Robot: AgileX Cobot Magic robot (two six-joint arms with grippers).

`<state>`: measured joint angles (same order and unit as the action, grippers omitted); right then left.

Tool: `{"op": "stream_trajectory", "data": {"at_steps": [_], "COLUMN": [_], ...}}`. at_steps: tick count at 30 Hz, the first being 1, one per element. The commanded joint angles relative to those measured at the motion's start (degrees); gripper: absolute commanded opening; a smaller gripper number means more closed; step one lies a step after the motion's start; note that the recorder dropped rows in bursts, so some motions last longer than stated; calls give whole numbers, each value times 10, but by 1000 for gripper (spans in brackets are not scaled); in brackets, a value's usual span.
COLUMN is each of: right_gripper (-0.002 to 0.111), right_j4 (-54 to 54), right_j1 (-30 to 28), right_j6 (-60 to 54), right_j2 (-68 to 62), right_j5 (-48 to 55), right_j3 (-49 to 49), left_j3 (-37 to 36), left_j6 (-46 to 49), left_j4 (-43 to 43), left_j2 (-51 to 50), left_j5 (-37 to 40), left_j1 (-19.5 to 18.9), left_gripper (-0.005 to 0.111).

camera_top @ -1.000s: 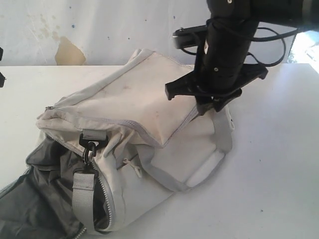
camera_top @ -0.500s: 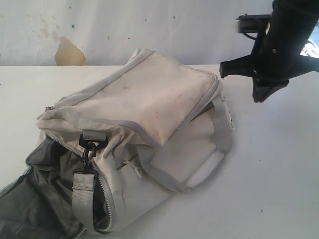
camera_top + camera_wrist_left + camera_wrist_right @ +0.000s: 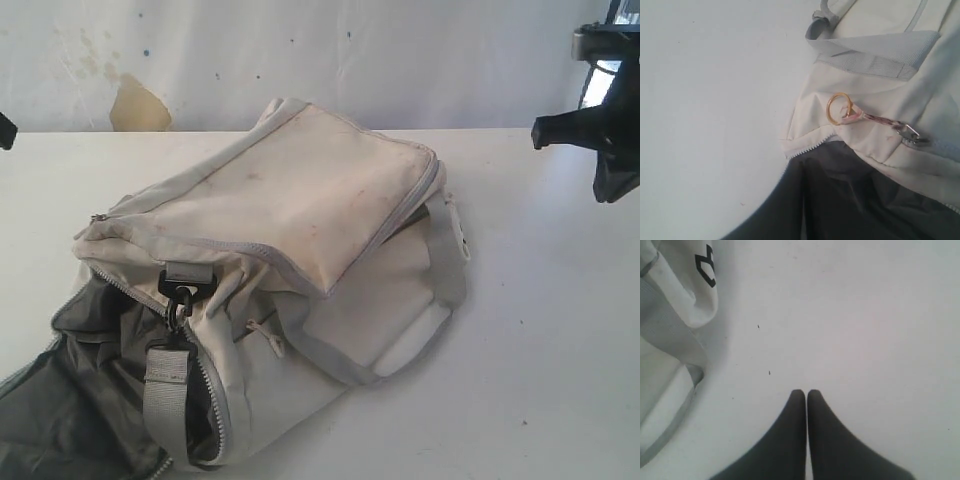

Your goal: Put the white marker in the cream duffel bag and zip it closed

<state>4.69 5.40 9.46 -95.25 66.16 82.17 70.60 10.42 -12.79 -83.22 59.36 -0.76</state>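
The cream duffel bag (image 3: 300, 200) lies on its side mid-table, its lower-left end unzipped and showing grey lining (image 3: 70, 400). The white marker is out of view in every frame. My right gripper (image 3: 612, 188) hangs at the far right, clear of the bag. In the right wrist view it (image 3: 806, 393) is shut with nothing between its fingers, over bare table beside the bag's edge (image 3: 670, 300). My left gripper (image 3: 804, 162) is shut and empty, its dark fingers blending into the lining beside the bag's open zipper corner (image 3: 805, 145). A gold ring pull (image 3: 840, 107) hangs there.
The white table (image 3: 540, 330) stretches to the right and front of the bag. A grey strap with a black buckle (image 3: 180, 290) crosses the open end. A stained wall (image 3: 135, 105) stands behind. A zipper slider (image 3: 910, 134) sits on the bag's seam.
My right arm has swung from above the bag's top flap out to the right edge of the view, and its jaws have closed. The bag has not moved.
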Motion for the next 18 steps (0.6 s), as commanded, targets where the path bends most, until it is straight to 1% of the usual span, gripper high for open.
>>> {"op": "stream_trajectory", "data": {"at_steps": [1,10,12,14,18], "right_gripper": [0,0,0,0,0], "right_j4": [0,9,11,0,-31], "right_j1": [-8,-15,-15,-15,-15], "right_j6": [-23,-69,-95,-115,-122], "right_j2": [48,101,112,124,143], "right_j5": [-52,-75,-80,-83,-87], "right_j3": [-48,-97,-106,-110,-115], "left_j3": [2,2,2,2,2], "left_j6": [1,1,-1,-1,-1], "left_j4": [3,23,24,29,31], "left_j2": [-2,-1,5,14,40], "left_j5": [-35,-33,-31,-33,-33], "left_j1": [2,2,2,2,2], "left_gripper": [0,0,0,0,0]}}
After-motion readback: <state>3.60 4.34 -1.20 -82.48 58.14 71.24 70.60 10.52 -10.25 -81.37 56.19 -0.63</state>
